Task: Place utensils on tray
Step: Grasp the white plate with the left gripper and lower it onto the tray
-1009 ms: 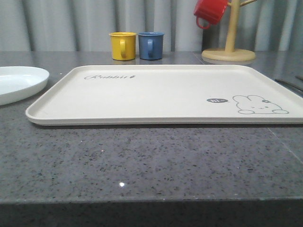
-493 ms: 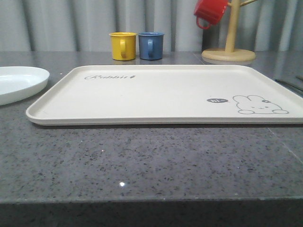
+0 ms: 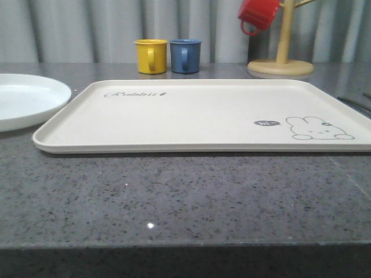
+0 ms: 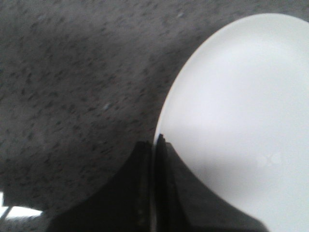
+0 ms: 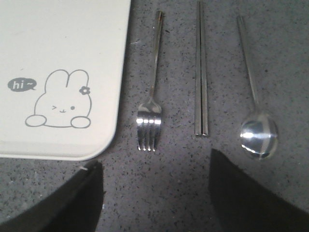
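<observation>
Left gripper is clamped on the rim of the plate, its two dark fingers pressed together with the white edge between them, in the left wrist view. From the front, the plate lies on the grey speckled table just left of the tray, a narrow strip of stone between them; whether it rests flat or is lifted cannot be told.

Right gripper is spread wide, its fingers apart and holding nothing, above bare table close to the fork's tines. Beyond it three utensils lie side by side on the stone, apart from one another: one fork nearest the tray's bunny corner, one pair of chopsticks in the middle, one spoon furthest from the tray. All lie parallel, handles pointing away from the gripper.

Nothing rests on the tray's surface. Behind it stand two mugs side by side, one yellow and one blue, and a wooden mug stand with one red mug hanging from it.
</observation>
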